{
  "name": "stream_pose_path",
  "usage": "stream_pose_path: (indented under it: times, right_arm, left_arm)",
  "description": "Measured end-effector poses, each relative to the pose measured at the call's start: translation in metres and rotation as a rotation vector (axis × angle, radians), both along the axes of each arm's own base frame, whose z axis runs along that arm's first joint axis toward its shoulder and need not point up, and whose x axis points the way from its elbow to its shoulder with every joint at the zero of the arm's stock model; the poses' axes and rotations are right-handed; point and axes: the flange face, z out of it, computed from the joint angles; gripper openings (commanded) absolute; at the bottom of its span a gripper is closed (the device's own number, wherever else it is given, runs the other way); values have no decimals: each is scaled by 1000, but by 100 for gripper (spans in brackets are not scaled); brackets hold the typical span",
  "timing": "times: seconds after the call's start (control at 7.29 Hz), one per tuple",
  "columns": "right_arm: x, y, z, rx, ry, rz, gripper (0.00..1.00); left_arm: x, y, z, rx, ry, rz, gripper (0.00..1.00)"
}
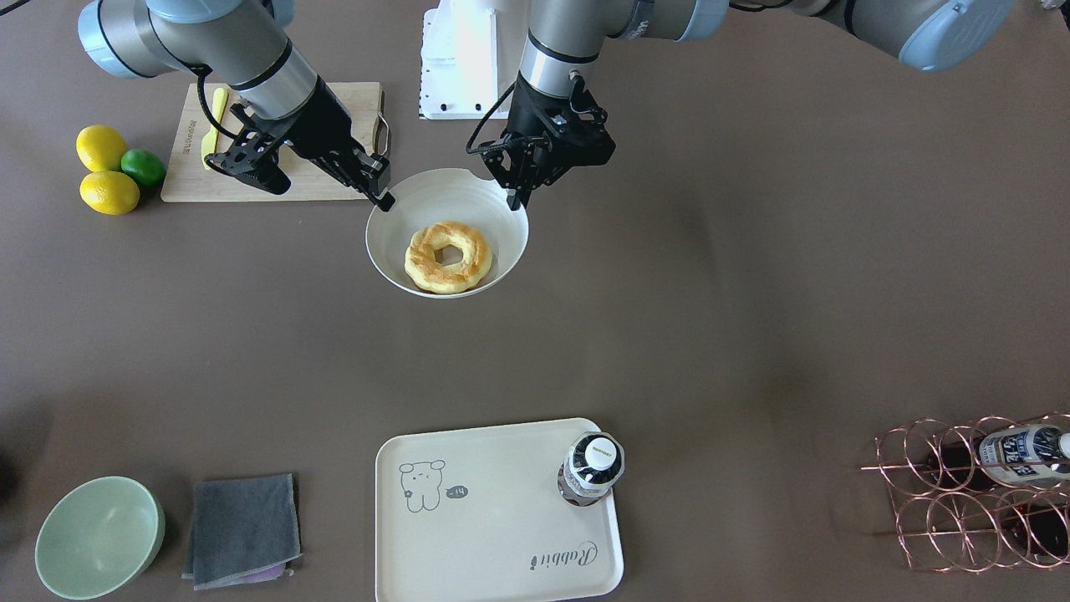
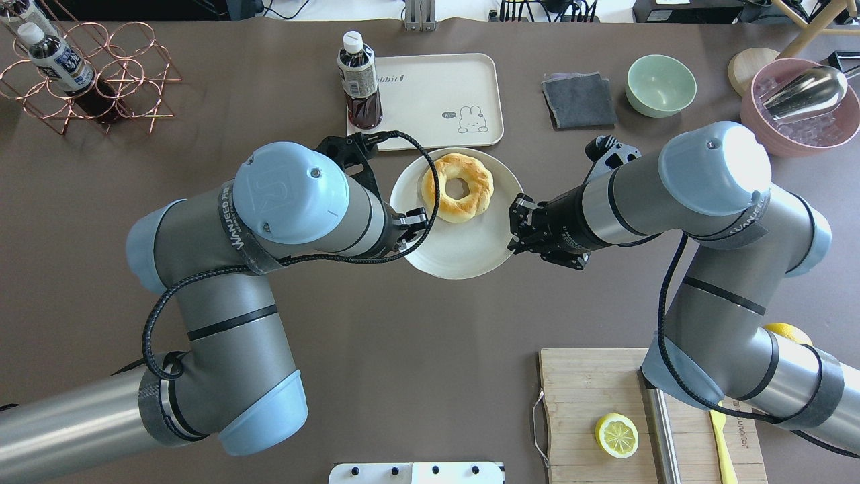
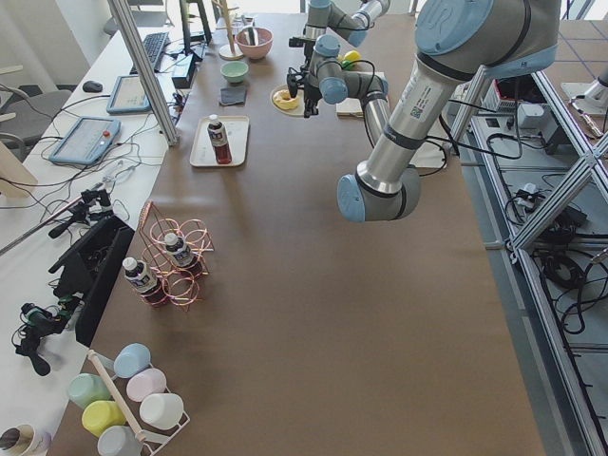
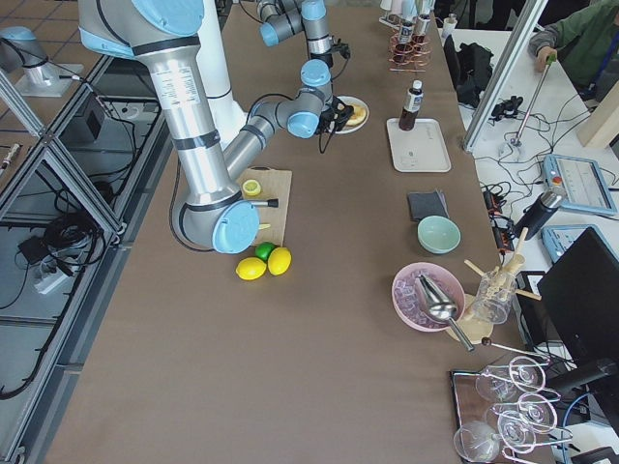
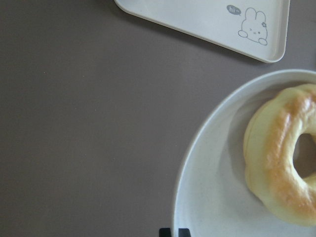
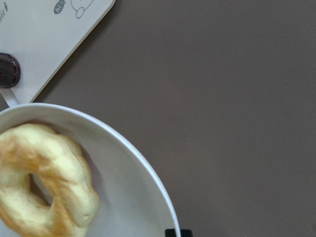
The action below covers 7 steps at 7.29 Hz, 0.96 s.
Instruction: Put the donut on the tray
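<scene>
So, donut (image 1: 447,257): we see it on the white plate (image 1: 393,251), upper centre.
Left gripper (image 1: 517,199), right gripper (image 1: 386,201): on opposite rims, the left opening to let go, the right clamped.
Tray (image 1: 501,518): lower centre, well apart, our target.

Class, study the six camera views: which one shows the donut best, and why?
The exterior front-facing view: the whole donut sits unobstructed on the white plate, ring and hole clear. Overhead shows it whole too, but a cable crosses its edge. Each wrist view crops it; both side views show it far and tiny.
</scene>
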Motion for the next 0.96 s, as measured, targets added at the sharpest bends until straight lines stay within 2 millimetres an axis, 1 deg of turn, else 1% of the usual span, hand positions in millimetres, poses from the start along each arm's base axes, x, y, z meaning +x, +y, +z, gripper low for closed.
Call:
stream_pose_path:
  times: [0.14,0.27,0.41,0.55,0.69,0.82,0.96]
  right_arm:
    - [1,1,-1,-2,-3,1,0]
    - [1,0,-1,-4,-3,3,0]
    - [2,0,-1,-4,-3,4,0]
    - [2,-2,0,-6,-1,9,0]
    - [7,-10,3,-16,4,28,0]
    - [12,-25,10,-50,15,65,0]
    - [12,-47,18,-89,32,107,0]
  left_arm:
    - [-11,5,11,39,-11,24,98]
    - [-29,6,23,77,-24,45,98]
    - [-51,0,35,102,-31,81,98]
    - [-78,-9,51,106,-33,124,98]
    - [-104,-18,69,120,-45,154,98]
    - [-127,-26,89,148,-70,177,98]
    - [-147,-35,109,169,-93,207,98]
